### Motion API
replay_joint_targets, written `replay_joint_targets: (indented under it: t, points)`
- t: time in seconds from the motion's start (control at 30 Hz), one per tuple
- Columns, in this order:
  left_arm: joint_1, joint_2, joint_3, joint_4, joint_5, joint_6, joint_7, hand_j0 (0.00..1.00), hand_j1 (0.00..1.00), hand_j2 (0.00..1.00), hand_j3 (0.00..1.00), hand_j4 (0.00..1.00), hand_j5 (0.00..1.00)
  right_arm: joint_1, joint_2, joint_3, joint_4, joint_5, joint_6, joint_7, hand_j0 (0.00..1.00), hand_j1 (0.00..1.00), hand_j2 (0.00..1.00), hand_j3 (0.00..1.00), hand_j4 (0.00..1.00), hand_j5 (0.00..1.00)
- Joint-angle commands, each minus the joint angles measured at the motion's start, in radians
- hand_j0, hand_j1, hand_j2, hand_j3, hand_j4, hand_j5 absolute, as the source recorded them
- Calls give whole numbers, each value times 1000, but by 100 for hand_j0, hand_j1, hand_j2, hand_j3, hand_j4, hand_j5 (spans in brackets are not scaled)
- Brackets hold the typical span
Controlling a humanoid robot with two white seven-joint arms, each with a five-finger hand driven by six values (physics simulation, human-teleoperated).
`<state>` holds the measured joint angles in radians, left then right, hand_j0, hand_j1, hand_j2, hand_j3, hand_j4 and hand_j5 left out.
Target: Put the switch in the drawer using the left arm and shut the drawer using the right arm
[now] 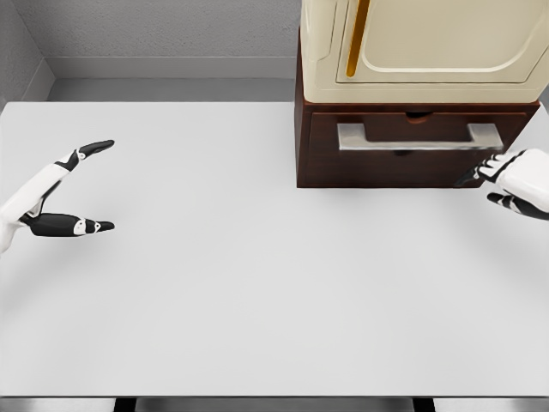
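Switch: none shows anywhere in the head view, neither on the surface (257,283) nor in either hand. Right hand (513,184) has fingers (480,172) loosely curled, holding nothing, just beside the right end of the drawer (412,146) handle (418,136), whose long axis runs left-right. Left hand (64,193) is spread, empty, well apart. By my judgement the drawer front looks nearly flush with the cabinet.

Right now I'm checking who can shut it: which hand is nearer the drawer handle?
Right. The right hand sits just beside the drawer handle's right end, slightly below it. The left hand is far off at the table's left edge.
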<state>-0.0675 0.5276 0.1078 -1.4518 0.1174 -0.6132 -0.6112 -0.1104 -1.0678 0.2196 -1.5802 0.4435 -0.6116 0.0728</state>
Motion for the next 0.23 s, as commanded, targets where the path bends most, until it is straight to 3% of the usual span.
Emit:
replay_joint_targets:
  t: [0.0,0.2]
  points:
    - [0,0,3,1,8,2,0,100,100,100,100,100,100,0,2,10,8,-8,1,-2,67,67,67,67,67,67]
    - [2,0,10,7,8,2,0,100,100,100,100,100,100,-3,-15,9,13,-11,1,-4,69,69,69,69,69,69]
